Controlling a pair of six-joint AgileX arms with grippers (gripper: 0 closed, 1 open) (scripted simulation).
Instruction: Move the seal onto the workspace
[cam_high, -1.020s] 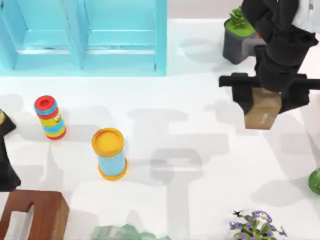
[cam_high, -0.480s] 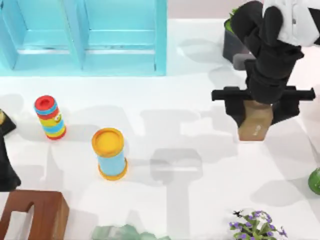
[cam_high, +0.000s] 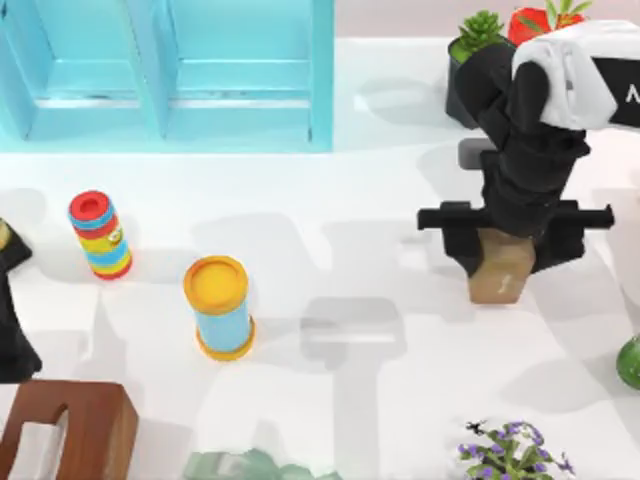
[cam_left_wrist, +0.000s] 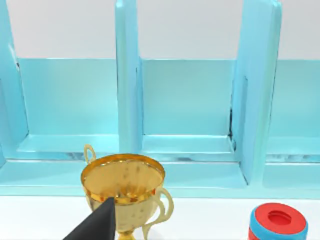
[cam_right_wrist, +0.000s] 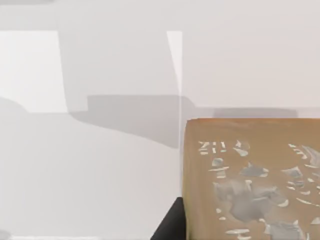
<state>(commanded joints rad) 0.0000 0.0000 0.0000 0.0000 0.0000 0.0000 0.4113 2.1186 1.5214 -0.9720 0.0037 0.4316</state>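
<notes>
Now the right gripper (cam_high: 503, 250) jaws pinch the seal (cam_high: 498, 275) over the workspace (cam_high: 380, 400).

The top view looks down at a slant on the tabletop (cam_high: 330, 400). The left wrist view faces the shelf (cam_left_wrist: 190, 110) low and near; both share it. The right wrist view sits close against the seal (cam_right_wrist: 250, 180), probably angled downward.

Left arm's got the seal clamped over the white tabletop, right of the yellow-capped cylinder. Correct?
Not quite: it's the right gripper that has the seal, not the left, as the top view shows. The rest holds: it's over the white tabletop, right of the yellow-capped cylinder.
</notes>
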